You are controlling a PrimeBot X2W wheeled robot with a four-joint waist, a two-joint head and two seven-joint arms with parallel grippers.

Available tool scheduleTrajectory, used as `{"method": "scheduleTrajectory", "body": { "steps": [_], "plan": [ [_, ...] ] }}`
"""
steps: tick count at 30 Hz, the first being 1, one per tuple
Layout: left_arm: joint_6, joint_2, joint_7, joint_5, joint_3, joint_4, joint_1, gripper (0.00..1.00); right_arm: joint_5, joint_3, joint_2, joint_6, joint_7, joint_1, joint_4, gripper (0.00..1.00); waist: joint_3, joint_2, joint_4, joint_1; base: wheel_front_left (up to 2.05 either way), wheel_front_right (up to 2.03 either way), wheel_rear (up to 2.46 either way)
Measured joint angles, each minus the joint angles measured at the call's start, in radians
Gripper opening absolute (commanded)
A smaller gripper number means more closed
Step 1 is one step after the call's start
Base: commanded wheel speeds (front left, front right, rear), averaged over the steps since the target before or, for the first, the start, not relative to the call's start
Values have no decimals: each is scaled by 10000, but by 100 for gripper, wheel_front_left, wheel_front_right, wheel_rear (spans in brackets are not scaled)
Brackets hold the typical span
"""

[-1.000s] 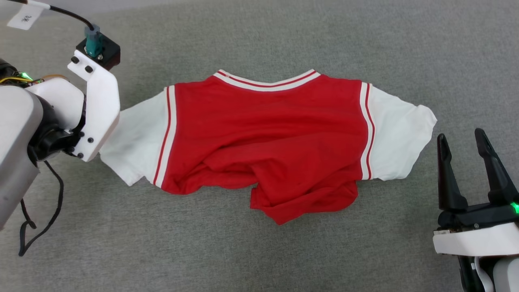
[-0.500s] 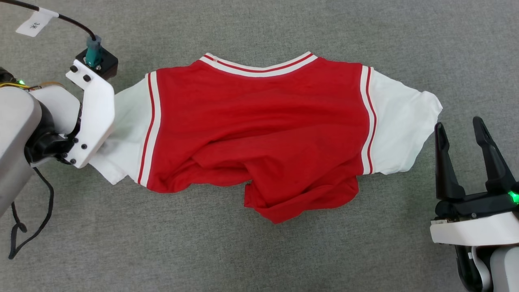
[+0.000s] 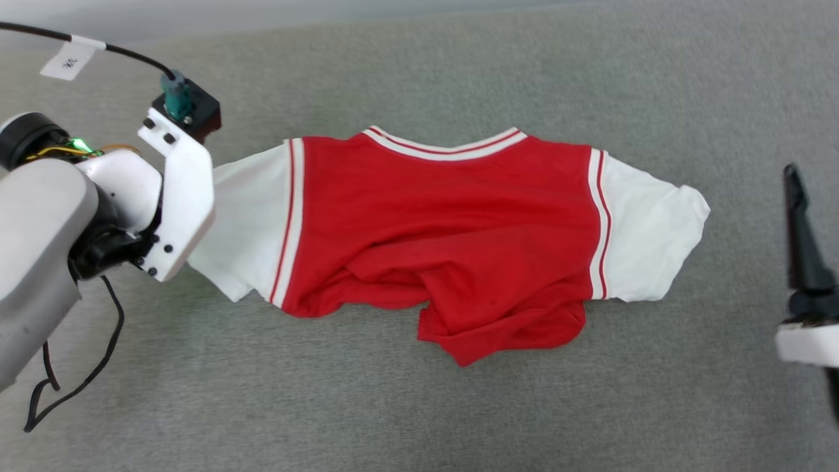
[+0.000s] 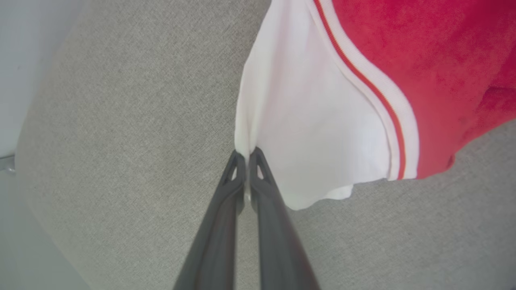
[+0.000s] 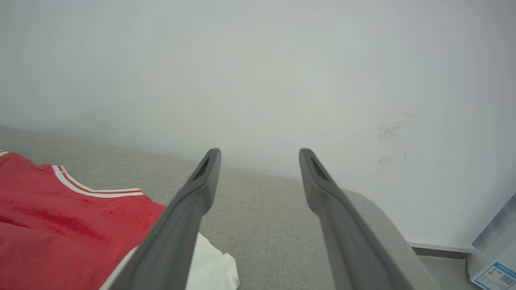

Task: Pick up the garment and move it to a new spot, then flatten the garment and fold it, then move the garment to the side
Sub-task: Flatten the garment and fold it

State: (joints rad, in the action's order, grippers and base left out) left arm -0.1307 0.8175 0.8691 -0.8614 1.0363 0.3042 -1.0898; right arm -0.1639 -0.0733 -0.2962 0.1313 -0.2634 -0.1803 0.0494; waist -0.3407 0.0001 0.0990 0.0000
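The garment (image 3: pixel 446 223), a red jersey with white sleeves, lies spread on the grey cushioned surface, collar toward the far side and its lower hem bunched. In the left wrist view my left gripper (image 4: pixel 246 155) is shut on the outer edge of the white sleeve (image 4: pixel 314 121), the cloth puckered between the tips. In the head view the left wrist bracket (image 3: pixel 180 196) covers that spot. One dark finger (image 3: pixel 801 236) of my right arm stands at the right edge, apart from the other sleeve. My right gripper (image 5: pixel 260 155) is open, with the garment (image 5: pixel 60 225) below and to its left.
The grey fabric surface (image 3: pixel 419 406) runs under everything and ends in a rounded corner (image 5: pixel 383 213) before a pale wall (image 5: pixel 258 72). A black cable (image 3: pixel 78 373) hangs from my left arm. A labelled pale object (image 5: pixel 494 276) sits beyond the corner.
My left gripper has closed on the sleeve's edge. The head view has shifted, so the garment sits a little lower and to the right. My right gripper now shows farther right, still open.
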Motion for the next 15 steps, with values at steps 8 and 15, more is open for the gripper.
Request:
{"method": "scheduleTrajectory", "body": {
  "steps": [8,15],
  "plan": [
    [0,119,-890,-151,155,-953,204,0,-704,767,-2667,-2,2454,-1411,-384,100,579,0,-678,0,0,0,0],
    [0,-196,-1258,-17,303,-1185,183,0,-3388,2928,-4886,0,7008,-2328,-587,100,373,0,-1012,0,0,0,0]
  ]
}}
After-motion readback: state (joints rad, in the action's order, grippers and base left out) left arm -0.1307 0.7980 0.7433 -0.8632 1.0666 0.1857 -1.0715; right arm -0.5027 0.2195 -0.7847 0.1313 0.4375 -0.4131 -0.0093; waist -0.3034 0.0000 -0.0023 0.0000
